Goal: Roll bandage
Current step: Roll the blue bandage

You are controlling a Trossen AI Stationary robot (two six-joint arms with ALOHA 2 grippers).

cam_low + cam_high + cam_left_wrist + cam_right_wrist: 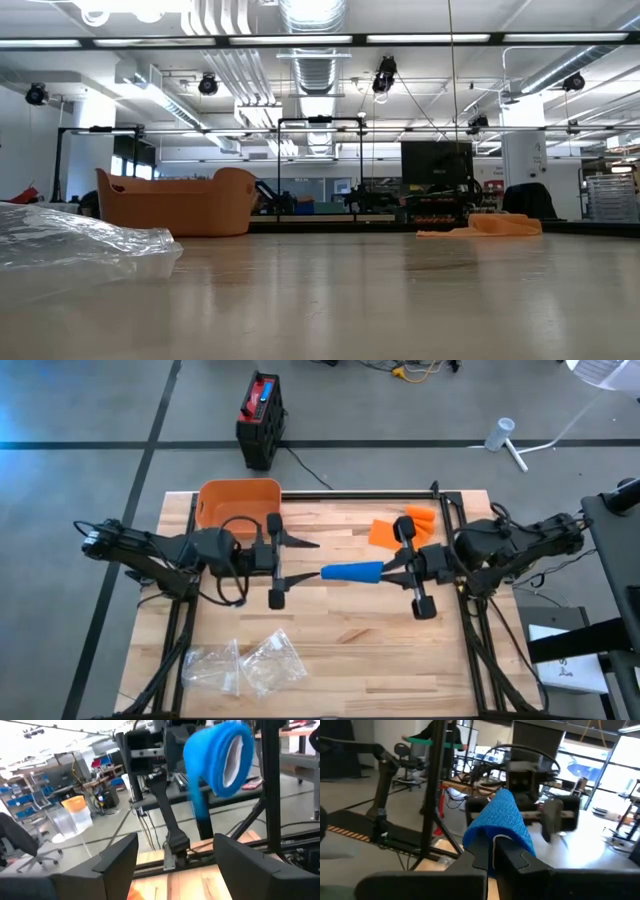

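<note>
A blue bandage roll is held level above the table's middle by my right gripper, which is shut on it. The left wrist view shows the roll end-on, with a loose blue tail hanging from it. My left gripper is open and empty, just left of the roll's free end, its fingers pointing at it. Neither gripper nor the roll shows in the low view. My right gripper pinches the roll's right end between its two fingers. The fingers come level from the table's right and lie along the roll. The roll sticks out toward my left gripper, clear of the table.
An orange basket stands at the far left of the table. Orange bandages lie at the far right, behind my right gripper. Clear plastic bags lie near the front edge. A black frame runs along the far edge.
</note>
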